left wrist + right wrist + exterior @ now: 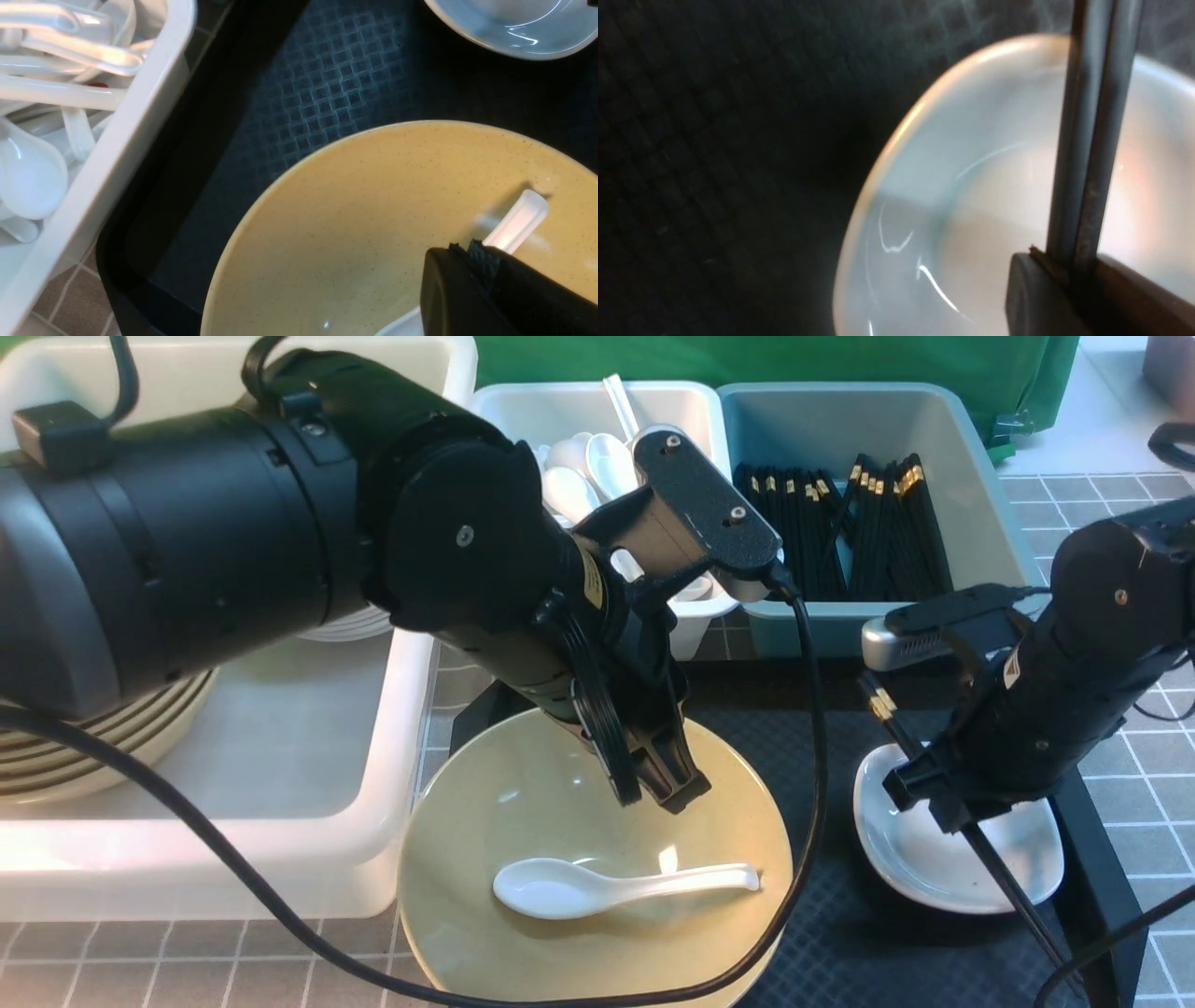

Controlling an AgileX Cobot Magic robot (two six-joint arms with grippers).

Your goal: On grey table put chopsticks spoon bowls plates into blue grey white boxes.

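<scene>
Left gripper [658, 795], jaws pressed together and empty, hangs over the bowl [467, 831], the spoon [635, 885] lying just beneath it, long axis left-to-right, handle pointing right.

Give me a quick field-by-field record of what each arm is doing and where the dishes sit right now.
Left end effector: above the yellow bowl, over the white soup spoon lying in it; shut and empty
Right end effector: shut on black chopsticks, tilted over the small white plate
Bowl and plate: both on the black tray
Blue box: holds stored chopsticks
Small white box: holds stored spoons
</scene>
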